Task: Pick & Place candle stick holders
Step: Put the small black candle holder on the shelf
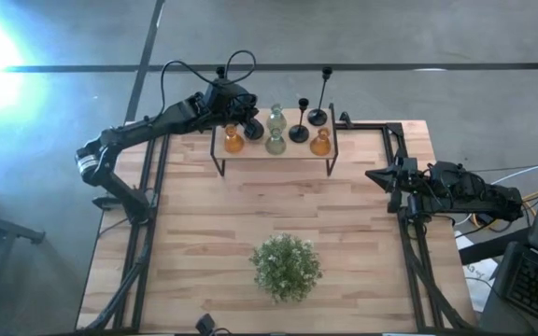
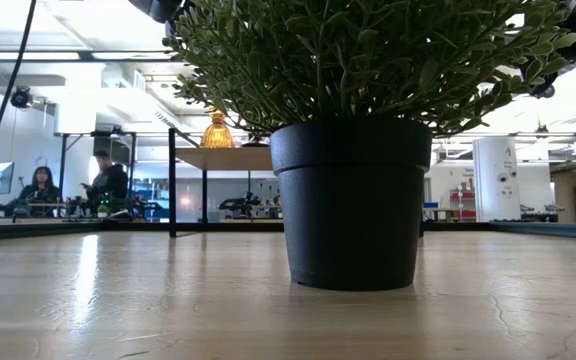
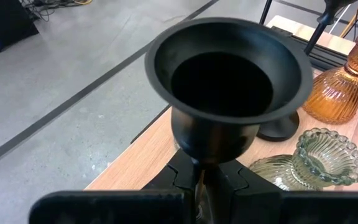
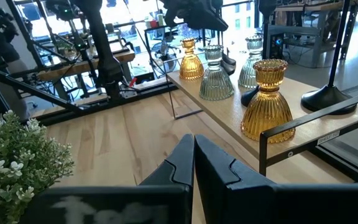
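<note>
Wooden worktop [image 1: 204,243] has a small shelf [image 1: 299,154] at its far edge. Most holders [image 1: 321,142] stand there already. Left tool [image 3: 207,186] pinches a black holder [image 3: 225,87] over the shelf's left end. Right tool [image 4: 193,163] waits, pressed together, by the right edge.

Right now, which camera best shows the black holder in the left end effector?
The left wrist view: the black holder fills it, stem clamped in the left end effector. The high view shows only the arm covering it; low and right wrist views don't show it clearly.
</note>
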`<state>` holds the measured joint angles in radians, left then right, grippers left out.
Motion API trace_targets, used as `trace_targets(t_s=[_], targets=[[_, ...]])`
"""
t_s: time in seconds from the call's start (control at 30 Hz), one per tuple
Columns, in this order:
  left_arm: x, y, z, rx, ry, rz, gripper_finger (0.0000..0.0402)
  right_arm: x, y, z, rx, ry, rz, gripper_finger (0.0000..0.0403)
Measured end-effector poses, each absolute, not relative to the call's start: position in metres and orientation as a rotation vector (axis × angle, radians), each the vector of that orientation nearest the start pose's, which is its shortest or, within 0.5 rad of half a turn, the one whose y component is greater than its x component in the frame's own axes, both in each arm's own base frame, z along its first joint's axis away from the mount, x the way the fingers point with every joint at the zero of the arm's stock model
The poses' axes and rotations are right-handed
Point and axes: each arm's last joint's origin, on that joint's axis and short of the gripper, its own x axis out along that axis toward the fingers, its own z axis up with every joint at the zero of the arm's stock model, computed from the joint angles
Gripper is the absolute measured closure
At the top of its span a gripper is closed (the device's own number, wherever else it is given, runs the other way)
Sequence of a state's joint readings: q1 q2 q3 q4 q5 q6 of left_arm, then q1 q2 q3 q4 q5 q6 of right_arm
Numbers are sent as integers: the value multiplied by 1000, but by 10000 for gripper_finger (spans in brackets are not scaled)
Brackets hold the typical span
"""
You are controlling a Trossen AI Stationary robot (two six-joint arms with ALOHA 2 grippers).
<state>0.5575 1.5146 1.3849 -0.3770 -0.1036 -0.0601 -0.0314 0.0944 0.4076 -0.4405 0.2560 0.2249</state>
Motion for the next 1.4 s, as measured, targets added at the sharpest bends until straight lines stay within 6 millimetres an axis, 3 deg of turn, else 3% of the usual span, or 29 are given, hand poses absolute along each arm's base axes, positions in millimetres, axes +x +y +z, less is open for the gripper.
trace_targets(t_s=[0.4, 0.7, 1.0, 1.4], targets=[[288, 183, 332, -178, 479, 660, 385, 66, -9, 249, 209, 94, -299, 394], [288, 183, 331, -188, 472, 653, 384, 66, -9, 249, 209, 94, -300, 394], [288, 183, 328, -220, 482, 654, 298, 67, -9, 249, 209, 95, -300, 394], [285, 181, 333, -220, 465, 656, 285, 66, -9, 249, 209, 94, -300, 394]])
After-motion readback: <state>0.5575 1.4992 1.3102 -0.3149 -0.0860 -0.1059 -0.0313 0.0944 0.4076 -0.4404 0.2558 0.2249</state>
